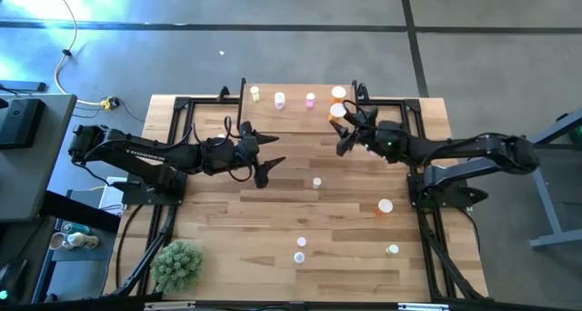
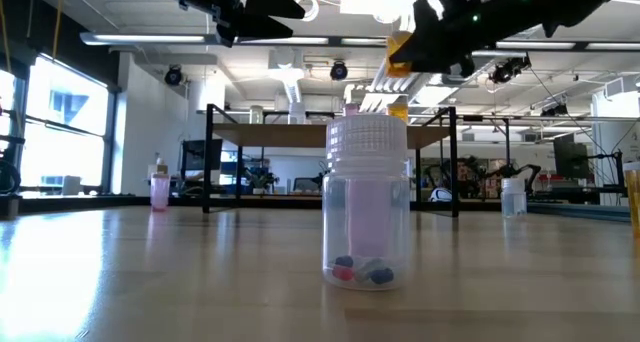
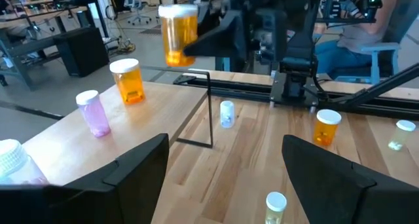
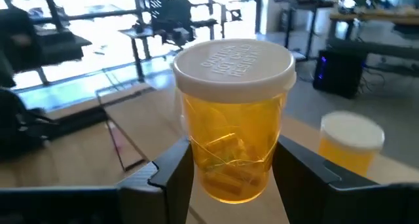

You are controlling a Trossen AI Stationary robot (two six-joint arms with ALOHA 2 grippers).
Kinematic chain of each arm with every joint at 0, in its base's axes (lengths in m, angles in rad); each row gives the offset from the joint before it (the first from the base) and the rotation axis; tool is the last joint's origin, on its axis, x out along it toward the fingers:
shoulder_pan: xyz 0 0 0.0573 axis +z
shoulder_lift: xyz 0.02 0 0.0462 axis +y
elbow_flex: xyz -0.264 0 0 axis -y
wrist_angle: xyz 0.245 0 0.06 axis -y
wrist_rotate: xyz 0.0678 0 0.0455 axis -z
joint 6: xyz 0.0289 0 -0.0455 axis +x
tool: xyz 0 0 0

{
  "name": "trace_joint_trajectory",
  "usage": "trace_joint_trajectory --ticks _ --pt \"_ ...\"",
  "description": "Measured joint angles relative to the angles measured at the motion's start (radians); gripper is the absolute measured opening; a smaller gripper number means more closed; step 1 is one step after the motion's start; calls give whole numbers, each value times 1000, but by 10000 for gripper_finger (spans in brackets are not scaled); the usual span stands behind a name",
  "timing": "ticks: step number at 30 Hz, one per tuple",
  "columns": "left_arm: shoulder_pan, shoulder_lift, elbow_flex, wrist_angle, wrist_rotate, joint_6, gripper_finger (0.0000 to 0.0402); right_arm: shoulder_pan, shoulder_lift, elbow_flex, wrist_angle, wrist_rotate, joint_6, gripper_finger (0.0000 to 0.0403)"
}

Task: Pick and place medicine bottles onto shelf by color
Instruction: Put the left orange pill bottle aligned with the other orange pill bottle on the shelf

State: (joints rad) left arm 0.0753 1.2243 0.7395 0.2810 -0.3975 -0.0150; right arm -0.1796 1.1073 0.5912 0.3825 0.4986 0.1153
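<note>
An orange medicine bottle (image 4: 236, 145) with a white cap hangs upright in my right gripper (image 1: 341, 118), in the air over the shelf's right end. The shelf (image 1: 300, 115), a light wood top on black legs, stands at the table's far side. On it stand a yellow-green bottle (image 1: 255, 94), a lavender one (image 1: 279, 99), a pink one (image 1: 310, 99) and an orange one (image 1: 338, 94). My left gripper (image 1: 270, 158) hovers open and empty near the table's middle, in front of the shelf. My right gripper pinches the lower half of the orange bottle's body (image 4: 196, 152) between its two fingers (image 4: 173, 175), one on each side. The fingers come nearly level from the table's right side. The bottle is upright, cap up, lifted clear of shelf and table.
Several bottles stand loose on the table: a small clear one (image 1: 316, 182), an orange one (image 1: 386, 205), a lavender one (image 1: 299, 256) close before the low camera, and a yellow-green one (image 1: 392, 250). A spiky green plant (image 1: 178, 264) sits at the near left corner.
</note>
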Motion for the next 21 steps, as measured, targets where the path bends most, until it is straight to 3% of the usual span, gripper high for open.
trace_joint_trajectory --ticks 11,21 --pt "3 0 0 0 -4 0 289 89 192 28 35 437 200 171" --pt "3 0 0 0 -7 0 289 88 312 30 164 464 300 171"
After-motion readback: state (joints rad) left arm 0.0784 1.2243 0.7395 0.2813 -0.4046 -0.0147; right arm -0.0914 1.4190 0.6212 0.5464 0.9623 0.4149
